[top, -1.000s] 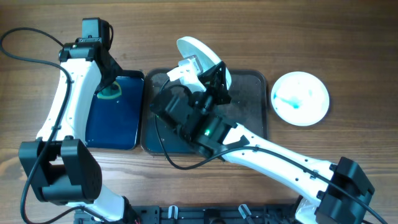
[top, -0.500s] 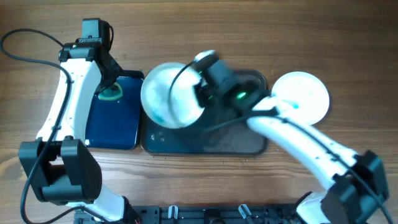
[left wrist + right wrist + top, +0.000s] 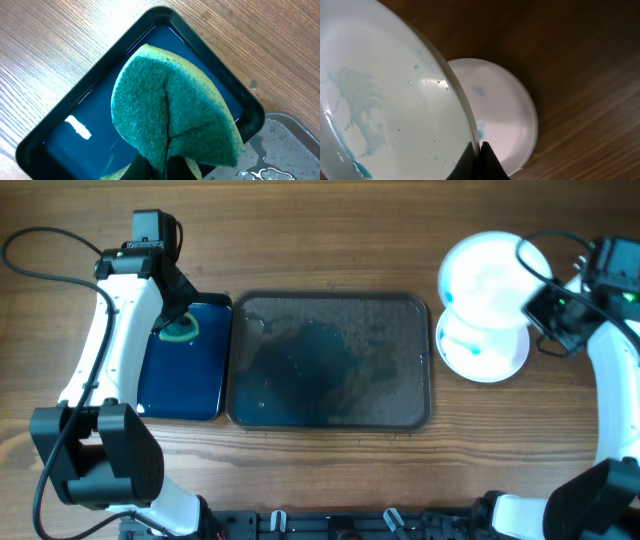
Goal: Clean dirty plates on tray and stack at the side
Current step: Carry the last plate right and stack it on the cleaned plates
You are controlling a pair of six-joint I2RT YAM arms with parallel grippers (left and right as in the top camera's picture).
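Tilted plate (image 3: 487,272) above the lower plate (image 3: 485,352)
Overhead: right gripper (image 3: 530,293) holds the tilted plate by its edge, right of the wet tray (image 3: 330,365). Left wrist: left gripper (image 3: 167,169), mostly cut off, pinches a sponge (image 3: 170,115) over the basin (image 3: 75,100). Right wrist: tips clamp the rim.

A white plate (image 3: 487,272) smeared with teal hangs tilted at the upper right of the frame, pinched at its rim by the right end effector (image 3: 480,149). Partly under it, a second white plate (image 3: 492,352) with teal flecks lies flat on the surface. The dark tray (image 3: 330,405), wet, sits mid-frame.
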